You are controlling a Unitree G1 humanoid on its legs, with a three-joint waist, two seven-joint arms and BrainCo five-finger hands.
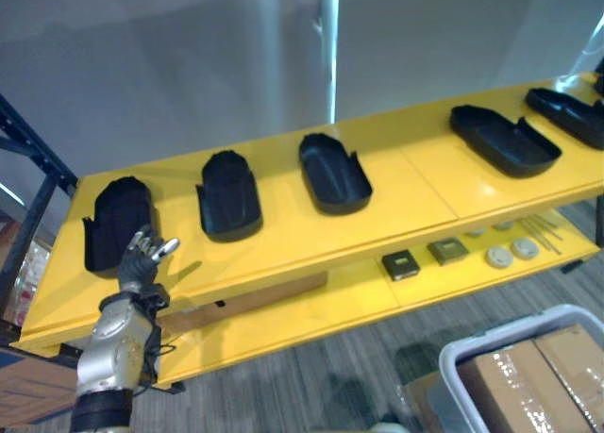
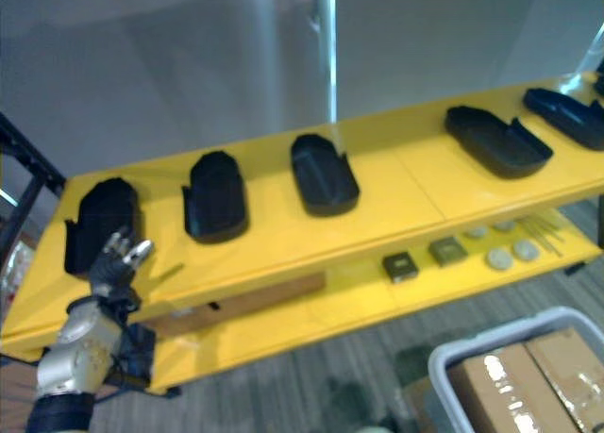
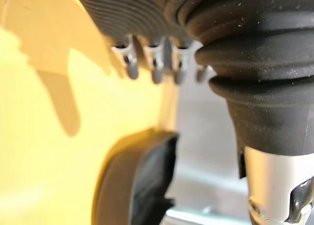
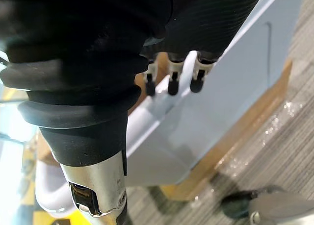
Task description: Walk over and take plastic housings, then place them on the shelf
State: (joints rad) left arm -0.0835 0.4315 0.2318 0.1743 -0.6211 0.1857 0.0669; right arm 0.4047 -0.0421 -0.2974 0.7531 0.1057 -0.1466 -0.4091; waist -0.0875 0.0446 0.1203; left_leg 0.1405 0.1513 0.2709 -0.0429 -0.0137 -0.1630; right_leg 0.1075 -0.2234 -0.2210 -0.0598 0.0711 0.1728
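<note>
Six black, tub-shaped plastic housings lie open side up in a row along the top board of a yellow shelf point(image 1: 283, 240). The first housing point(image 1: 118, 221) sits near the left end. The second housing point(image 1: 229, 195) and the third housing point(image 1: 334, 174) follow toward the middle. The fourth housing, the fifth housing and the sixth housing, partly out of view, lie close together at the right end, well apart from the third.

The left hand point(image 1: 142, 258) is raised over the front edge of the top board, just in front of the first housing. Its fingers are loosely bent and spread, with nothing in them. Its wrist view shows that housing's rim past the fingers, not touching them.

On the lower yellow board lie a long brown wooden strip point(image 1: 250, 301), two small dark square parts point(image 1: 400, 264), some pale round discs point(image 1: 498, 257) and a few thin sticks point(image 1: 543, 230). A dark metal post point(image 1: 33, 202) carries the shelf's left end.

On the grey wood-plank floor in front of the shelf's right end stands a pale grey plastic bin point(image 1: 472, 348) holding film-wrapped cardboard boxes point(image 1: 552, 376). The right hand point(image 4: 172, 80) hangs beside the bin's wall, fingers slack and holding nothing.
</note>
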